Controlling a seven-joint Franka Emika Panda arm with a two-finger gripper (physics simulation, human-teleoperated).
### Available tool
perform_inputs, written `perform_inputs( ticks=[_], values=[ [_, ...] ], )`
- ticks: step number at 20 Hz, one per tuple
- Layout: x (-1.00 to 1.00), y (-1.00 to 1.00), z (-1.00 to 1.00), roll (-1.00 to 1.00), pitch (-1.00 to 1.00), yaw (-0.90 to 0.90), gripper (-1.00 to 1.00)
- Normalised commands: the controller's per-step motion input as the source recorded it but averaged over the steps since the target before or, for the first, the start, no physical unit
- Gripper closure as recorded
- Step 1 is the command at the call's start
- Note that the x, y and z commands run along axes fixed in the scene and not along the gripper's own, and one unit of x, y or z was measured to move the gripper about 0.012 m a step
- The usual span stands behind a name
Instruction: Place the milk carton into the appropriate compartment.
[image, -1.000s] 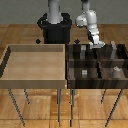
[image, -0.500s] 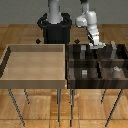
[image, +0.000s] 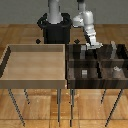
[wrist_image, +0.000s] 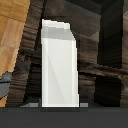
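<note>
One carton (wrist_image: 60, 65) fills the wrist view, lying on its side, over the dark-walled cells (image: 97, 67). The gripper (image: 93, 46) hangs above the cells' back row, right of the tan tray (image: 35, 62) in the exterior view. Whether the fingers clamp the carton cannot be told.

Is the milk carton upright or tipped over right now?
Tipped over. In the wrist view the milk carton lies on its side, its long face toward the camera, among the dark-walled compartments. The claw's own state cannot be told.
</note>
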Motion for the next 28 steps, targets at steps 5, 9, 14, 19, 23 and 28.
perform_inputs(
  ticks=[5, 9, 14, 19, 23, 28],
  values=[
    [0.0, 0.0, 0.0, 0.0, 0.0, 0.0, 1.0],
    [0.0, 0.0, 0.0, 0.0, 0.0, 0.0, 1.0],
    [0.0, 0.0, 0.0, 0.0, 0.0, 0.0, -1.0],
    [0.0, 0.0, 0.0, 0.0, 0.0, 0.0, -1.0],
    [0.0, 0.0, 0.0, 0.0, 0.0, 0.0, -1.0],
    [0.0, 0.0, 0.0, 0.0, 0.0, 0.0, -1.0]
  ],
)
